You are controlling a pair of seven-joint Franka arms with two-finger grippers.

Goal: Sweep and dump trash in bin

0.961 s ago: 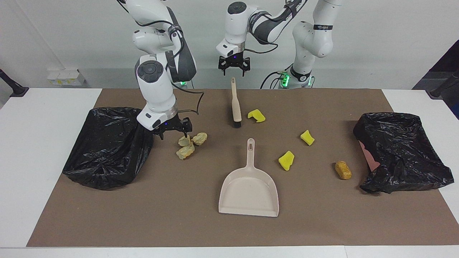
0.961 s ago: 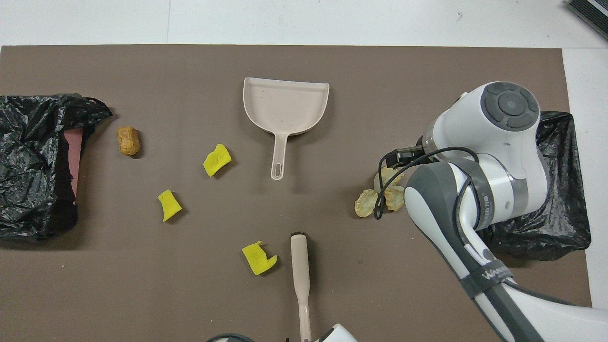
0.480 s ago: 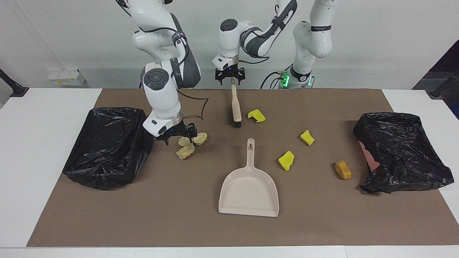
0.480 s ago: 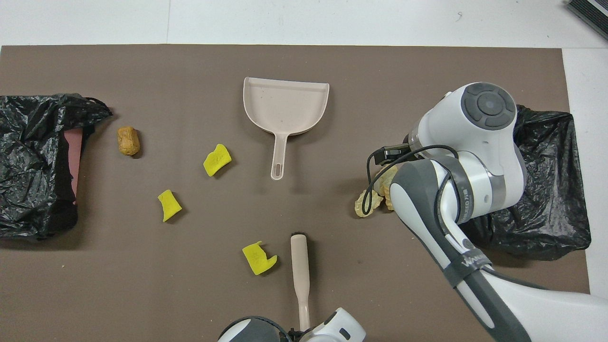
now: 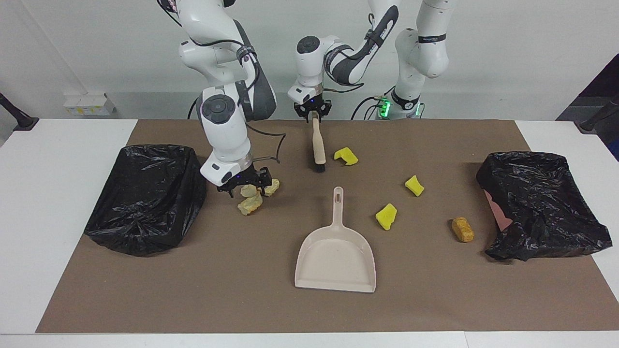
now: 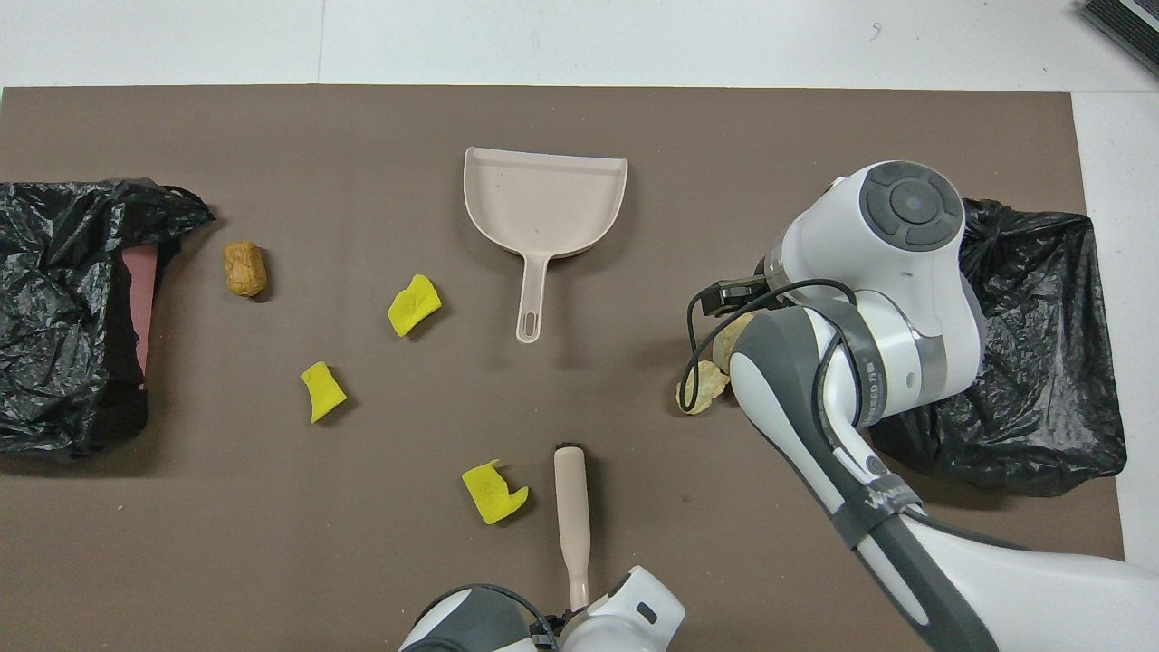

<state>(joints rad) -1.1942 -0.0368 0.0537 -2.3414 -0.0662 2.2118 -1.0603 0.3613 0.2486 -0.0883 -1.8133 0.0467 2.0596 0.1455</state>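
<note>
The left end effector (image 5: 313, 114) has dropped from above the brush (image 5: 317, 145) onto the tip of its handle, and its fingers, spread wide a moment ago, are now pinching in on that handle. It is not yet gripping it, and the brush is still lying flat on the counter (image 5: 271, 309). That suggests sweeping is about to begin.

The right end effector (image 5: 246, 187) has been drifting away from the black-bagged bin (image 5: 145, 198) and is now hanging low over the three pale lumps (image 5: 251, 199), with fingers spread fully and nothing in them.

All the trash is still lying on the counter. The pale lumps are clustering just beside that bin. The three yellow sponge chunks (image 5: 346, 156) (image 5: 414, 185) (image 5: 386, 216) are sitting toward the left arm's end, around the dustpan's (image 5: 336, 256) handle side. The orange-brown lump (image 5: 463, 229) is resting near the second bin (image 5: 541, 203). Nothing is in the dustpan yet.

A grey band on the right arm is carrying lettering (I cannot read it in full).
</note>
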